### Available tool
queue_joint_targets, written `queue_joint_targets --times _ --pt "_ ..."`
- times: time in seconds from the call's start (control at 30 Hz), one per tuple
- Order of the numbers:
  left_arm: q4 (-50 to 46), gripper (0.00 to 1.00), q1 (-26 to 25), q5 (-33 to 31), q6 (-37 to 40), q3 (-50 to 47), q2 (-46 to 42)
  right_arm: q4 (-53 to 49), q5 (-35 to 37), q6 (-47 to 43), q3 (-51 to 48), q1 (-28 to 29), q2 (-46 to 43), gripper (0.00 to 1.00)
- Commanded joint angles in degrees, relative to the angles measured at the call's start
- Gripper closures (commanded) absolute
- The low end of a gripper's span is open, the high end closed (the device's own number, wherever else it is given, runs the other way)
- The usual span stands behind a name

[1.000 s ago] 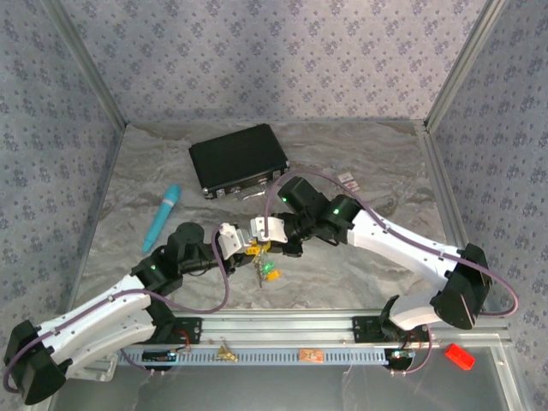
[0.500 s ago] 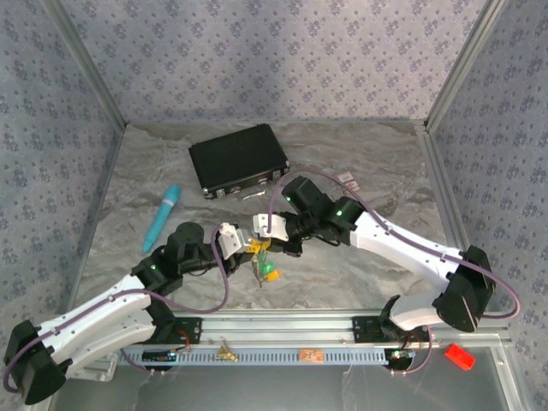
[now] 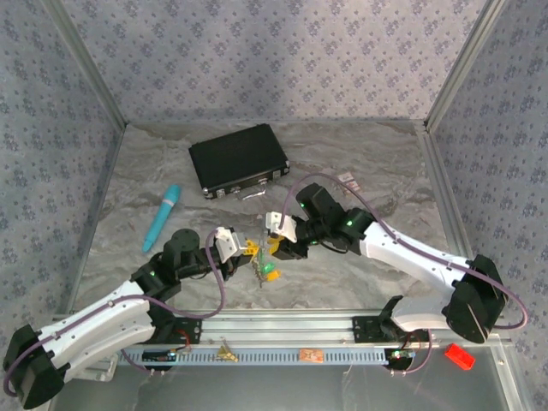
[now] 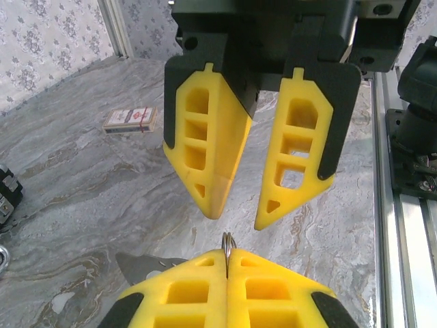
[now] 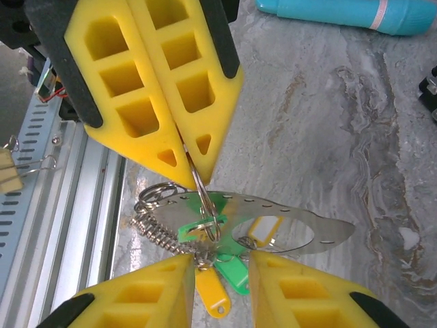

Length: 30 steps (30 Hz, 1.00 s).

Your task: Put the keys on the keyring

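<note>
1. Left gripper (image 4: 227, 262): jaws pinched tight on the thin wire of the keyring (image 5: 203, 197).
2. Right gripper (image 5: 219, 264): fingers parted, nothing between them.
3. Keys: green and yellow heads, bunched under the keyring, between both grippers.

From the top camera I see bright, even light that comes from above. The arms throw only soft, short shadows on the marbled table (image 3: 385, 163), and the black case (image 3: 238, 159) shows a weak sheen. In the left wrist view the right gripper (image 4: 237, 219) is sharp, but the card (image 4: 130, 119) behind it is a little soft. In the right wrist view the metal plate (image 5: 321, 229) glares, the keyring (image 5: 201, 191) glints, and the teal stick (image 5: 341, 12) looks slightly soft.
</note>
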Motion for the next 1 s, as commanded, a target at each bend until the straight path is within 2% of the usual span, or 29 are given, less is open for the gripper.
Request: queue_joint_targets --times 0.0,0.3,0.5,0.7,0.8,0.87,0.97 --pt "5.2 1.00 -0.2 0.2 -1.1 0.0 -1.1 3.1 -2.5 2.9 0.0 0.2 0.3 0.73" --pt "6.0 1.00 -0.1 0.6 -1.1 -0.2 -1.4 3.0 -3.0 2.7 0.7 0.3 2.0 0.82" --pt "7.5 1.00 -0.2 0.8 -1.4 -0.5 -1.8 2.6 -3.7 2.7 0.8 0.0 2.5 1.00" --pt "13.9 1.00 -0.2 3.2 -2.5 -1.1 -0.4 2.5 -6.1 2.8 3.5 0.4 6.6 1.00" --pt "13.7 1.00 -0.2 3.2 -2.1 -1.1 -0.5 1.2 -6.7 2.2 4.7 0.3 7.8 0.99" --pt "13.0 1.00 -0.2 2.6 -1.9 -1.4 -0.9 1.4 -6.6 2.4 4.2 -0.2 7.1 0.89" --pt "12.4 1.00 -0.2 1.7 -2.1 -2.0 -1.4 2.9 -6.2 3.7 2.1 -1.2 4.7 0.80"
